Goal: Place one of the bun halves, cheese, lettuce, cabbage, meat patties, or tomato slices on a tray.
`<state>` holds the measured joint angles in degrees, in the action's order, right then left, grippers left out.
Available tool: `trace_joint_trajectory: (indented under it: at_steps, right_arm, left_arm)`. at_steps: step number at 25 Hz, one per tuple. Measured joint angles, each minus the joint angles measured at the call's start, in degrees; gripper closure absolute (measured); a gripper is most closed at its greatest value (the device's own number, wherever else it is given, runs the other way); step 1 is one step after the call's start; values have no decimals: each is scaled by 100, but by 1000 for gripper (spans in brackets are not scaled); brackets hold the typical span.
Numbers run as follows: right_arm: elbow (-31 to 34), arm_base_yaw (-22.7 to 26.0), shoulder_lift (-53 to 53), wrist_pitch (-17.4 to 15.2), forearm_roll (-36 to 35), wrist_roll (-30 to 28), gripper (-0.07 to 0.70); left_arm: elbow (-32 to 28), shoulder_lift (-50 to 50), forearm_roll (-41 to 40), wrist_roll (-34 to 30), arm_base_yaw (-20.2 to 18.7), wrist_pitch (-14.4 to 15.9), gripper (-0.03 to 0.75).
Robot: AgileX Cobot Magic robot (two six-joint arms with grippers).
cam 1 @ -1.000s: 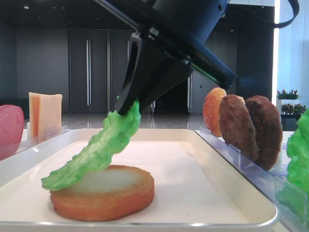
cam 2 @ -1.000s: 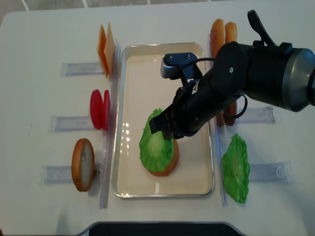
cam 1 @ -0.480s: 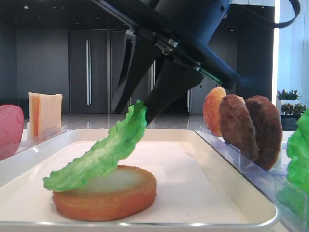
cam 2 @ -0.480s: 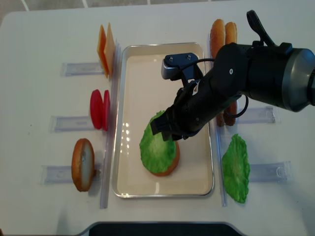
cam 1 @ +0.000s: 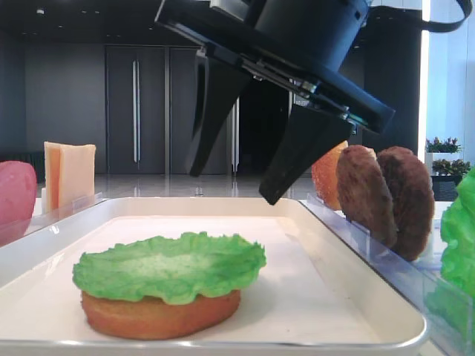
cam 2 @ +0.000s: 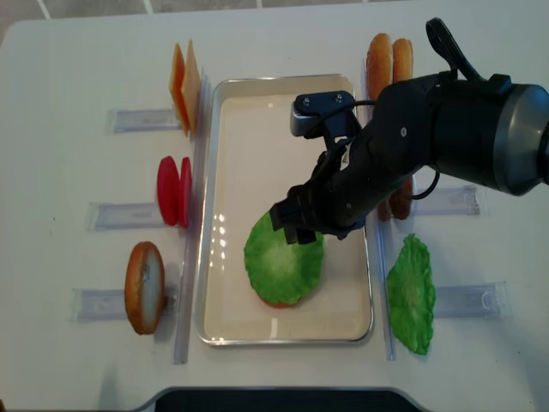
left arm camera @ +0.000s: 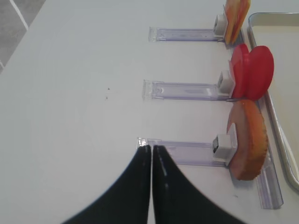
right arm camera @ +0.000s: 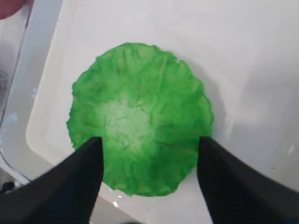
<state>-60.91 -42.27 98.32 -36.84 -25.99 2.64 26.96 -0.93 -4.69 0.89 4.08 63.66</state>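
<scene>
The right gripper (cam 1: pixel 234 185) hung with its jaws spread wide apart and empty, just above the lettuce (cam 1: pixel 169 265). That leaf lay flat on a bun half (cam 1: pixel 159 315) inside the tray (cam 2: pixel 225 112) — nothing stood between jaws and leaf. The left gripper (left arm camera: pixel 152 148) was pressed together, holding nothing, well left of the tray over bare table (left arm camera: pixel 70 93). Left of the tray stood cheese (cam 2: pixel 183 84), tomato slices (cam 2: pixel 174 190) and another bun half (cam 2: pixel 144 287) in clear holders (left arm camera: pixel 182 89); right of it were the meat patties (cam 1: pixel 386 196) and a second green leaf (cam 2: pixel 411 293). The table was white — behind it, a dim room with dark doors (cam 1: pixel 137 111).
</scene>
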Motion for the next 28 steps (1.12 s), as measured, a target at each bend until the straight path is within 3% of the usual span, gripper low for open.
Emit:
trace_joint_trajectory:
  at_steps: [4, 11, 17, 28]
  right_arm:
    - [-6, 0, -81, -105, 509, 555, 169]
    - [-214, 0, -207, -681, 1391, 1416, 166]
    - [-718, 0, -273, -1587, 1988, 1952, 166]
    - [-1849, 0, -273, -3192, 2296, 2033, 166]
  left_arm:
    - [0, 0, 0, 0, 0, 0, 716]
    - [0, 0, 0, 0, 0, 0, 716]
    - [0, 0, 0, 0, 0, 0, 716]
    - [0, 0, 0, 0, 0, 0, 716]
